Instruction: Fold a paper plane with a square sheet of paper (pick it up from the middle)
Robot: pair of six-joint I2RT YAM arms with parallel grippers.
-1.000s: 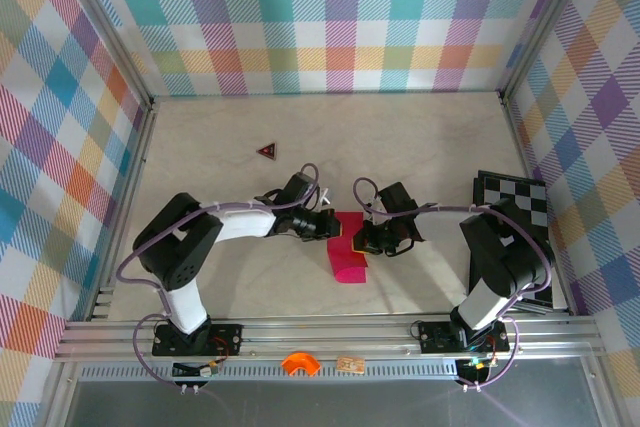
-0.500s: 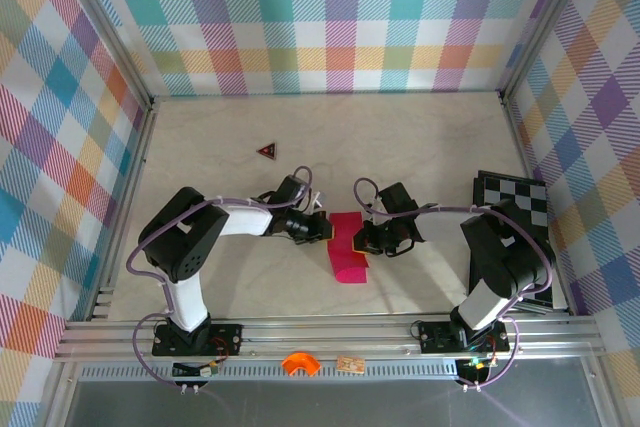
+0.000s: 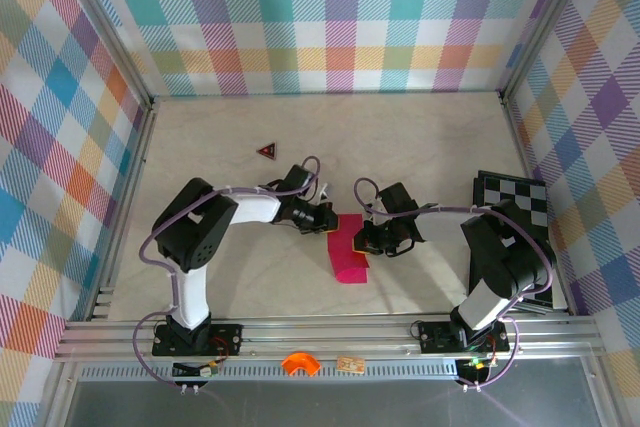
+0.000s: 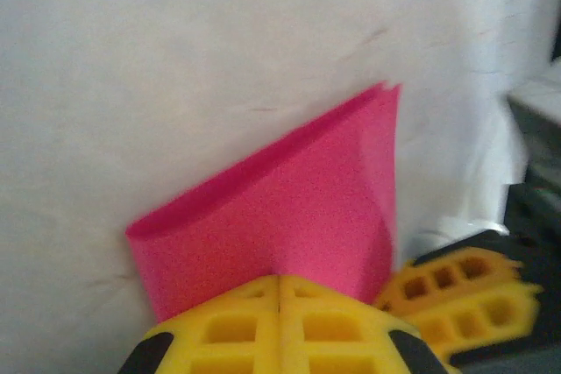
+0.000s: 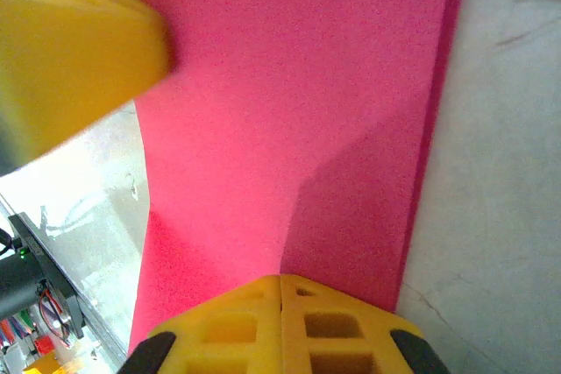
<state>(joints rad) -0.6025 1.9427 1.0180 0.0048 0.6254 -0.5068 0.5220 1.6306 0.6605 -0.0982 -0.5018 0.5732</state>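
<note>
Left pincer slides over and right pincer pinches the folded pink paper

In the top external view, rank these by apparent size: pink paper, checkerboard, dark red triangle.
1. checkerboard: clearly the largest, though the right arm covers part of it.
2. pink paper: smaller than the checkerboard.
3. dark red triangle: clearly the smallest.

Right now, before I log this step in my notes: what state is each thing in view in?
pink paper: folded over, layered, pinched by the right tool.
left tool: shut and empty, moving over the pink paper.
right tool: shut on the pink paper.
checkerboard: lying flat.
red triangle: lying flat, apart from both tools.
</note>
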